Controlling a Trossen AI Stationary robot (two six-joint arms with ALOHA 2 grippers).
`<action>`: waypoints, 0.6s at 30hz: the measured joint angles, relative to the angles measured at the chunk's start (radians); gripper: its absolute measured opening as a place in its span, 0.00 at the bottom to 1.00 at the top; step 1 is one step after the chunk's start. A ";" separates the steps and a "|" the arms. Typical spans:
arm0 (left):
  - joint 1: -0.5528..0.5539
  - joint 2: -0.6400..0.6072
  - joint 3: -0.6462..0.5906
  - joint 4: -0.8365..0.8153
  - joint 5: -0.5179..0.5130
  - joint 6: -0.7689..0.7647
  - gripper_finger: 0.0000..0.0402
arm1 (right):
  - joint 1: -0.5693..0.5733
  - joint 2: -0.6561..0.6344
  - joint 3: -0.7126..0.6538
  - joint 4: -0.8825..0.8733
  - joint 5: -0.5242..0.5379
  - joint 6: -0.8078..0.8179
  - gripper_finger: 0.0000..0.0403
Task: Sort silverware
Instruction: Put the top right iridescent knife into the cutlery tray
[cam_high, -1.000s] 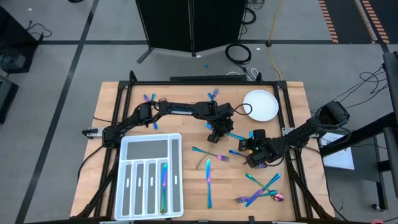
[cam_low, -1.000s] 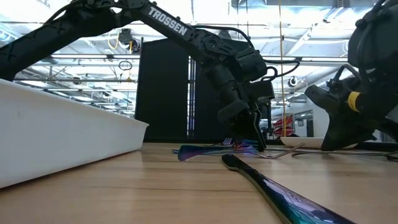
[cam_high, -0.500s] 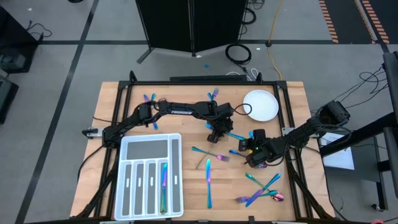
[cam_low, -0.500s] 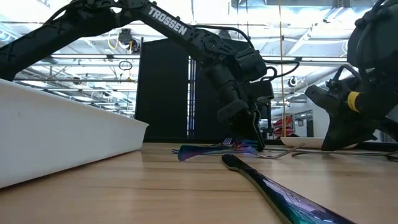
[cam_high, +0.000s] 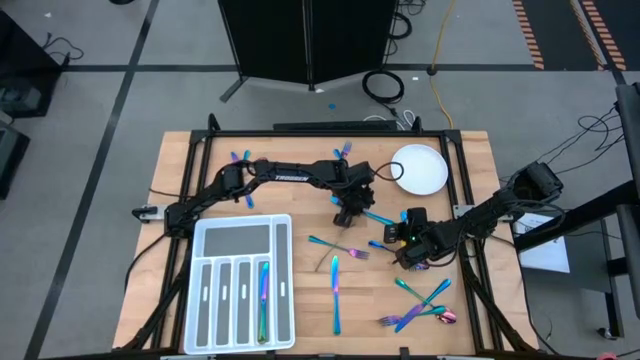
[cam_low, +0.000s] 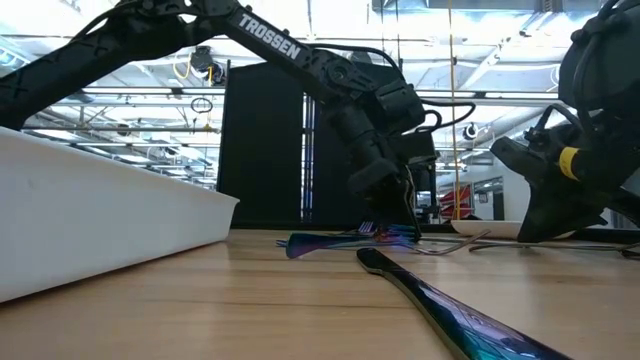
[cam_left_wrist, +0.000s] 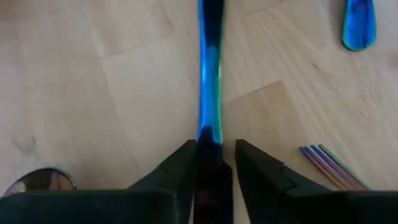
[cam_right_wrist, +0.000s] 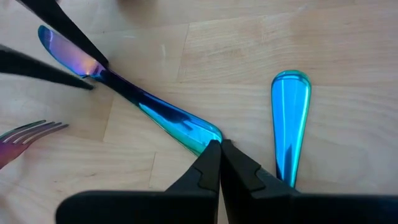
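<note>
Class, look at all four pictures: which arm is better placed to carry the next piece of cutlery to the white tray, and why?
Left. The left gripper already has its fingers on either side of a blue knife mid-table, and its arm lies nearer the tray. The right gripper is shut and holds nothing, farther off.

Silverware: iridescent teal, blue, purple, pink. Knife (cam_left_wrist: 210, 93) between left gripper (cam_left_wrist: 212, 163) fingers: deep blue, teal glint. Knife (cam_right_wrist: 134, 93) by right gripper (cam_right_wrist: 219, 151): blue handle, pink-purple blade. Both grippers: black. Tray (cam_high: 206, 240): white, grey slots. Plate (cam_high: 420, 170): white. Table (cam_high: 300, 210): pale wood, plank-patterned.
</note>
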 joint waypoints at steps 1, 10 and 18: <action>0.000 0.000 0.000 0.016 -0.003 -0.008 0.25 | 0.000 0.000 0.000 0.000 0.000 0.000 0.00; -0.015 0.007 -0.001 0.062 -0.012 -0.008 0.20 | 0.000 0.000 0.000 0.002 0.000 0.001 0.00; -0.015 0.027 0.002 0.068 -0.010 -0.011 0.20 | 0.000 0.001 -0.001 0.019 0.002 -0.016 0.00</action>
